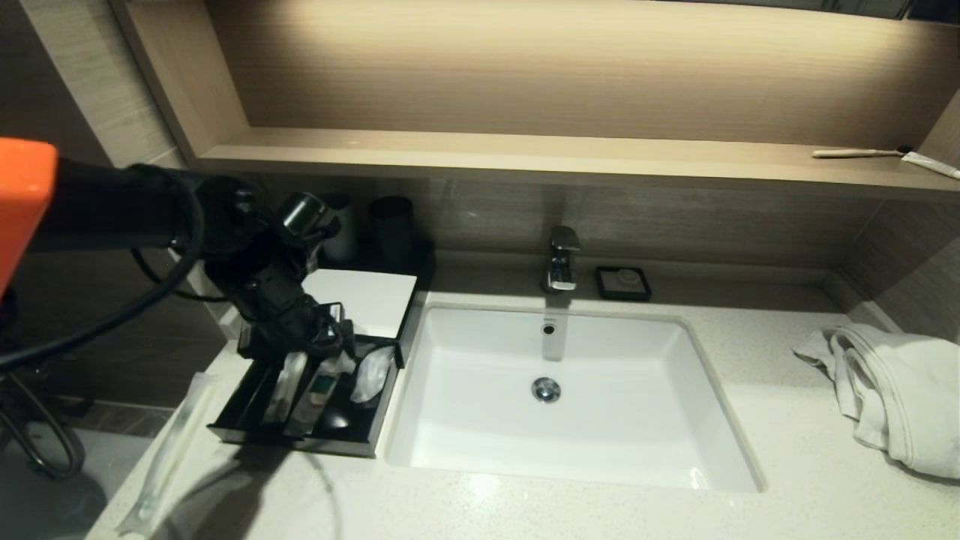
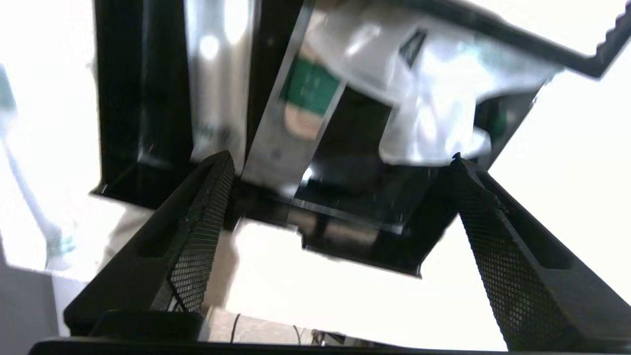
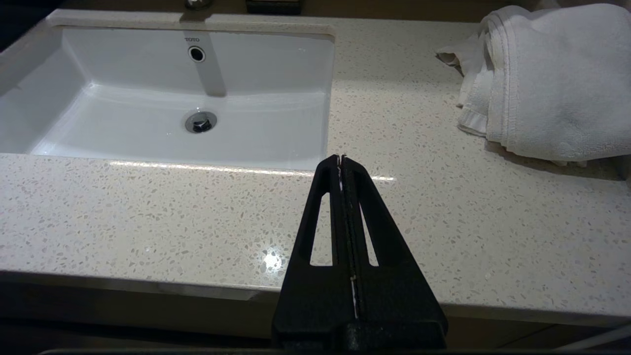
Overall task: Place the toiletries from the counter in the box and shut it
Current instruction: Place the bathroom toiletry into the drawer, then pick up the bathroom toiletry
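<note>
The left gripper (image 2: 340,162) hovers over the open drawer of the black box (image 1: 300,439), at nine o'clock from the sink (image 1: 720,420), fingers (image 2: 197,231) wide apart and empty. A crinkled sachet (image 1: 373,377) lies inside. The long wrapped packet (image 1: 169,450) lies on the table (image 1: 525,510) at the box's eight o'clock. The right gripper (image 3: 341,159) is parked above the table's front edge, fingers together.

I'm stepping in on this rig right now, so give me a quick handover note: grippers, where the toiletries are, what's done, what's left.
Left gripper: open, empty, above the box's pulled-out drawer.
Right gripper: shut, empty, parked over the counter in front of the sink.
Done: a white sachet lies in the drawer with other packets.
Left: the long wrapped stick packet lies on the counter left of the box; put it in, then close the drawer.
</note>
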`<state>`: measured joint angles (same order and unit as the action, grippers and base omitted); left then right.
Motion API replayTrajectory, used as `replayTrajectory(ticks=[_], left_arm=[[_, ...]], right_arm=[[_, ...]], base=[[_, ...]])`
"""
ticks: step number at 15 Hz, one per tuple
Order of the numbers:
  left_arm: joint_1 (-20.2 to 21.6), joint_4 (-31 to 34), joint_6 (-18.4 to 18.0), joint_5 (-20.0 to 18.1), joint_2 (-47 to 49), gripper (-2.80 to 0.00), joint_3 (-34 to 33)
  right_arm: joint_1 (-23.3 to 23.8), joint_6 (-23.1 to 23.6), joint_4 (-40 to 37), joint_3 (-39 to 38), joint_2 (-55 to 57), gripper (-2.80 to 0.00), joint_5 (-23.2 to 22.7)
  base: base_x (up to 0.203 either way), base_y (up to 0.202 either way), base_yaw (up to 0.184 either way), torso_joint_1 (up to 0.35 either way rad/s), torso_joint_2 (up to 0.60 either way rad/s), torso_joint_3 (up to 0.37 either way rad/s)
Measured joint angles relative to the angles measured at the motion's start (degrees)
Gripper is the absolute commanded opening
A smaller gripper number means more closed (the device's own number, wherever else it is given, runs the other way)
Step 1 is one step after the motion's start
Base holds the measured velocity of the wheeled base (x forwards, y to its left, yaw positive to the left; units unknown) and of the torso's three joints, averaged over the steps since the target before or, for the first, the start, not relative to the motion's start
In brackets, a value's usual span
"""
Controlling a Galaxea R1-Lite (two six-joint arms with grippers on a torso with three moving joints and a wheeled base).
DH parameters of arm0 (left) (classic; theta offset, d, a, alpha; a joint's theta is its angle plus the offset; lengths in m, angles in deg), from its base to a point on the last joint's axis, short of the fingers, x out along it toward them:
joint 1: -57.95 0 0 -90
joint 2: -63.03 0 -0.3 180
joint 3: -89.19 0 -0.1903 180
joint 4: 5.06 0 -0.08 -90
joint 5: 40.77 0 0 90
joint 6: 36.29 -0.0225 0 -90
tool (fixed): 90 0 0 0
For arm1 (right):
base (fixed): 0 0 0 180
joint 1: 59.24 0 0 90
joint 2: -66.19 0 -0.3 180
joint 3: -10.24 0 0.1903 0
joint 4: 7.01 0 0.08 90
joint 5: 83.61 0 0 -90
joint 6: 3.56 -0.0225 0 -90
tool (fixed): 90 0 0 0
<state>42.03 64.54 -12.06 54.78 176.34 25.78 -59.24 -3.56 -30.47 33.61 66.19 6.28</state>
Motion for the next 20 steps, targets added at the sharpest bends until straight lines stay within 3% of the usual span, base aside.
replayTrajectory(ticks=[1, 8, 14, 20], left_arm=[[0.02, -0.11, 0.03, -0.04, -2.18, -2.80, -1.90], [1.15, -0.41, 2.01, 0.38, -15.96, -2.80, -15.01], [7.16, -5.88, 2.08, 0.78, -27.16, -2.80, -32.02], [17.47, -11.06, -6.23, 0.67, -34.23, -2.80, -44.62]], right_arm=[[0.00, 0.00, 0.00, 0.00, 0.00, -2.80, 0.04], [0.00, 0.00, 0.00, 0.00, 0.00, -2.80, 0.02], [0.00, -0.02, 0.00, 0.00, 0.00, -2.80, 0.00], [0.00, 0.00, 0.00, 0.00, 0.00, -2.80, 0.00]], base=[[0.000, 0.000, 0.000, 0.000, 0.00, 0.000], [0.000, 0.000, 0.000, 0.000, 0.00, 0.000], [0.000, 0.000, 0.000, 0.000, 0.00, 0.000], [0.000, 0.000, 0.000, 0.000, 0.00, 0.000]])
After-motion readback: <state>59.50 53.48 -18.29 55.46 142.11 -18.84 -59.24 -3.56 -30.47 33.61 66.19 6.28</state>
